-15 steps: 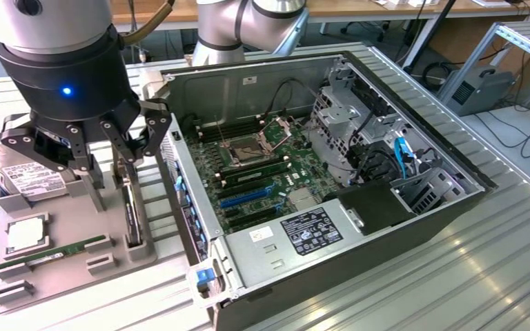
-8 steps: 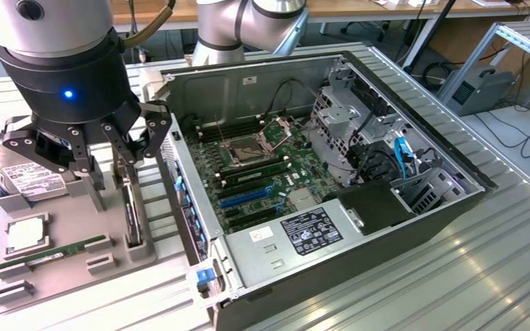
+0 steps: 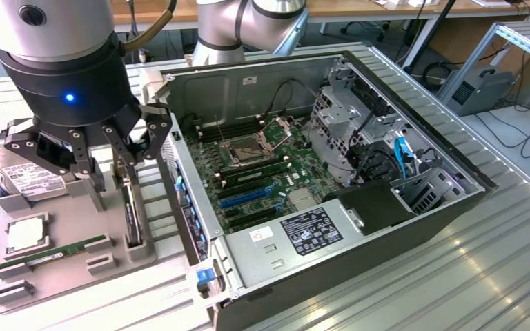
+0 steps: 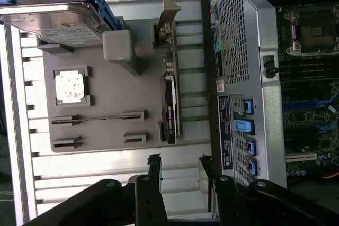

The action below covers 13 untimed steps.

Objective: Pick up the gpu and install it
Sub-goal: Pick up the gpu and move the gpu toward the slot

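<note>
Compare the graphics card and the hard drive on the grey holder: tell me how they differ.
The graphics card stands on its thin edge in a slot; the hard drive rests with its broad labelled face up. The graphics card shows a black cooler; the hard drive is silver with a white label. Both sit on the grey holder beside the computer case, and the open gripper holds neither.

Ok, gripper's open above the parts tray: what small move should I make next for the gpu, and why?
Likely nudge the gripper across until its open fingers straddle the gpu, before lowering. The card stands on edge in its slot on the grey tray, untouched, and lies outside the gap between the fingers, with the gripper hanging above the tray.
</note>
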### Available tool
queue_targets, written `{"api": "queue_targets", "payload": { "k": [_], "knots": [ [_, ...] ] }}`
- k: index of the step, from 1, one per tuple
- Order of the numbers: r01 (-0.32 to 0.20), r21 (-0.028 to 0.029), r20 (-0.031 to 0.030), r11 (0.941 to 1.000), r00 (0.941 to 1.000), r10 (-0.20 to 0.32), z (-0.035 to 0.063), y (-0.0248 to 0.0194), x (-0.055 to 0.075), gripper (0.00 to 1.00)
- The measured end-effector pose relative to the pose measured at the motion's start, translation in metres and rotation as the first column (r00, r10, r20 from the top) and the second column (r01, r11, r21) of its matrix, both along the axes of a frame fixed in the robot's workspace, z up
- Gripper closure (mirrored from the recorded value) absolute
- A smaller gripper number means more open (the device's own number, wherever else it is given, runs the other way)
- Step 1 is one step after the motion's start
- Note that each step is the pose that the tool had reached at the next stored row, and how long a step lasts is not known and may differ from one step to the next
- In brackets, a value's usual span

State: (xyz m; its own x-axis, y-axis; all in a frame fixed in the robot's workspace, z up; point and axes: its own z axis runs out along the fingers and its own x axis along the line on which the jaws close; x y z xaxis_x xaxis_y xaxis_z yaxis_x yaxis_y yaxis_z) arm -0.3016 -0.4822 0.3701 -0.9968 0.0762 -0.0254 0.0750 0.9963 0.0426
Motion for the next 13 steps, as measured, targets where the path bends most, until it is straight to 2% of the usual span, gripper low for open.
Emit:
{"api": "queue_targets", "payload": {
  "k": [13],
  "knots": [
    [0.0, 0.0, 0.0, 1.0, 1.0, 0.0, -0.0055, 0.0, 0.0, 0.58]
  ]
}}
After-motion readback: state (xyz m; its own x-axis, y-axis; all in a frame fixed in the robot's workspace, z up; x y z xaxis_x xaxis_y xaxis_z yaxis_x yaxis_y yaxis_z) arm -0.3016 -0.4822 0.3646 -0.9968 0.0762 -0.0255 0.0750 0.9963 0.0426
